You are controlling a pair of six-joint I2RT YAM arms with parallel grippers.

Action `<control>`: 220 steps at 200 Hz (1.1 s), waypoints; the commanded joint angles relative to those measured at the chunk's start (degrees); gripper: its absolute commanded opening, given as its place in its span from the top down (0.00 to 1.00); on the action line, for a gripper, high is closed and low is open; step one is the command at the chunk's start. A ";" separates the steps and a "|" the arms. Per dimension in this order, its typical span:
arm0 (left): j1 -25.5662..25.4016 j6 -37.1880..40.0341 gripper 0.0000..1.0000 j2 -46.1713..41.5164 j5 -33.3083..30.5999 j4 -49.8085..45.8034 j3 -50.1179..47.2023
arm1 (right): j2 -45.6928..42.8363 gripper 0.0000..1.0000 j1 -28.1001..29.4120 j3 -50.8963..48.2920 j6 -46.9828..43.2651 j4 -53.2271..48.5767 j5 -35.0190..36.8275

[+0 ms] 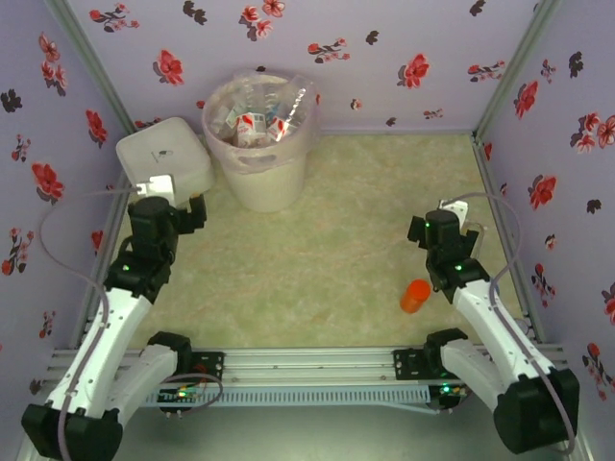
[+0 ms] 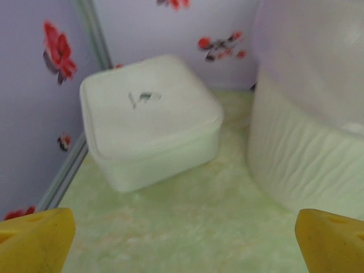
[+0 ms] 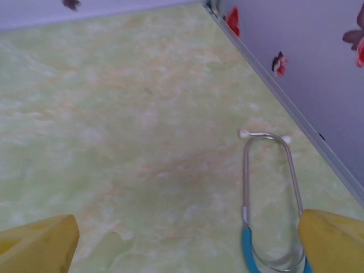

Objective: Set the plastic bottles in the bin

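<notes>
The pale pink-beige bin stands at the back left with a clear liner bag. Several plastic bottles with coloured labels lie inside it. My left gripper hovers between the bin and the white box, open, with nothing between its yellow fingertips. In the left wrist view the gripper faces the bin's ribbed wall on the right. My right gripper is over the right side of the floor. In its wrist view the gripper is open and empty over the floor, with a stethoscope by its right finger.
A white square lidded box sits in the back left corner, seen close ahead as the box. An orange cup lies near the right arm. A stethoscope with blue tubing lies by the right wall.
</notes>
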 commanded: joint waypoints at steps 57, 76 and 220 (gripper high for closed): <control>2.89 2.02 0.00 13.93 -4.29 34.12 -18.45 | 4.63 0.00 -5.75 -11.08 -5.81 23.48 0.78; 3.07 4.56 0.00 18.62 -3.32 39.58 -20.07 | 6.33 0.00 -6.61 -12.79 -5.54 27.41 -0.17; 11.16 9.68 0.00 40.44 9.14 71.54 -24.19 | 35.41 0.00 -8.06 -14.74 -10.25 70.68 -6.46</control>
